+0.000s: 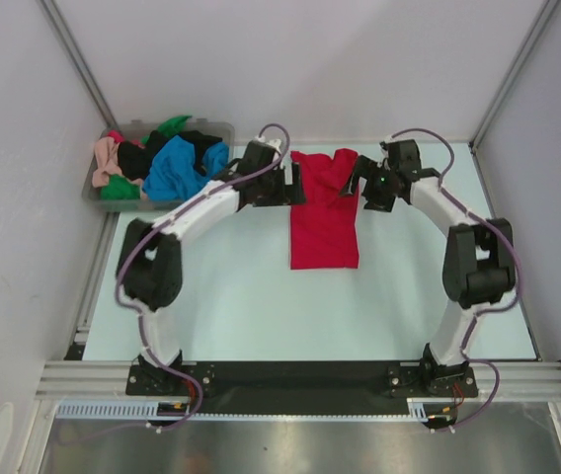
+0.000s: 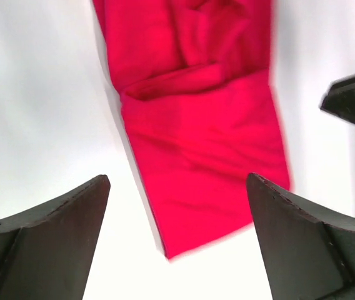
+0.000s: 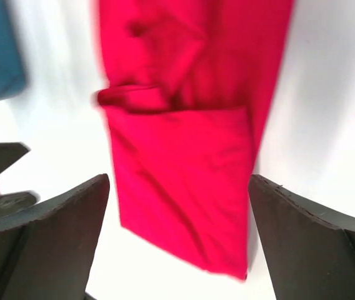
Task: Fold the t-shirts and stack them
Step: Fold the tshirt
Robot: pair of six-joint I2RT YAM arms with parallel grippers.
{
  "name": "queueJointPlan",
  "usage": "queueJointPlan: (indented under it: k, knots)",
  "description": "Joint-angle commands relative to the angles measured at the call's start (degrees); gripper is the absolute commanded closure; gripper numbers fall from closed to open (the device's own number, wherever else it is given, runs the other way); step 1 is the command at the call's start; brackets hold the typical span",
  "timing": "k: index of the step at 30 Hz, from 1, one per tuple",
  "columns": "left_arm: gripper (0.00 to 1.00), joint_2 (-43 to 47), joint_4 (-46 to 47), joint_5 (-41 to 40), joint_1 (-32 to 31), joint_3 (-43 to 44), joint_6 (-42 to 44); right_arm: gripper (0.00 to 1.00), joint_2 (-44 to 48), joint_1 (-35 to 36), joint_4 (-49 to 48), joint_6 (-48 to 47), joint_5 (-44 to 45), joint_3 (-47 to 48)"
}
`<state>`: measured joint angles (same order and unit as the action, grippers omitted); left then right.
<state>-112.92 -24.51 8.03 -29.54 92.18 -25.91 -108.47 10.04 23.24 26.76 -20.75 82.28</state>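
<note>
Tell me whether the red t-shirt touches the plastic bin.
Apart. The top view shows the left arm and bare table between the red t-shirt and the bin.

Bare table (image 1: 241,296) lies open around the red t-shirt (image 1: 324,222); only the shirt-filled bin (image 1: 90,191) blocks the far-left corner.

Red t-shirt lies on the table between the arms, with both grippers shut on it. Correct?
No. The red t-shirt does lie on the table between the arms, but the left gripper and right gripper are open, holding nothing, as both wrist views show.
</note>
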Motion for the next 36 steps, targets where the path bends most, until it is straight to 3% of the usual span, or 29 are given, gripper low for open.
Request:
queueJointPlan:
  k: [1, 3, 6, 9, 12, 16, 17, 20, 26, 36]
  knots:
    - [0.02, 15.5, 0.3, -1.4, -1.2, -8.0, -1.3, 0.00, 12.7, 2.8, 2.0, -4.3, 2.9, -2.4]
    - [0.02, 22.5, 2.6, -1.9, -3.1, -15.0, -5.1, 0.00, 16.9, 5.1, 1.5, -4.1, 5.2, -10.8]
    - [0.03, 29.4, 9.4, -0.6, -5.5, -32.4, -11.5, 0.00, 24.2, 6.3, -1.4, -1.1, 6.4, -23.8]
    - [0.07, 31.5, 14.8, 1.1, -6.2, -39.6, -17.1, 0.06, 29.1, 6.0, -3.0, 0.1, 6.9, -32.7]
    - [0.13, 31.6, 18.3, 2.9, -6.7, -44.4, -19.5, 0.13, 31.1, 6.0, -3.2, -0.5, 6.6, -35.9]
    - [0.19, 27.9, 20.8, 2.6, -7.5, -45.0, -20.8, 0.30, 30.2, 5.6, -6.9, -2.4, 6.6, -37.8]
    - [0.21, 26.9, 21.4, 2.7, -7.4, -44.8, -20.7, 0.38, 28.8, 5.5, -7.5, -3.3, 6.4, -37.8]
    - [0.29, 22.2, 22.5, 3.1, -7.5, -43.1, -19.8, 0.47, 25.7, 4.6, -10.1, -5.6, 4.5, -36.2]
    - [0.44, 15.1, 22.5, 3.6, -7.3, -39.2, -17.6, 0.49, 18.8, 5.2, -11.1, -7.7, 3.4, -32.5]
    - [0.53, 8.8, 22.8, 3.3, -6.5, -34.1, -16.3, 0.62, 14.6, 4.9, -11.9, -7.8, 3.2, -31.5]
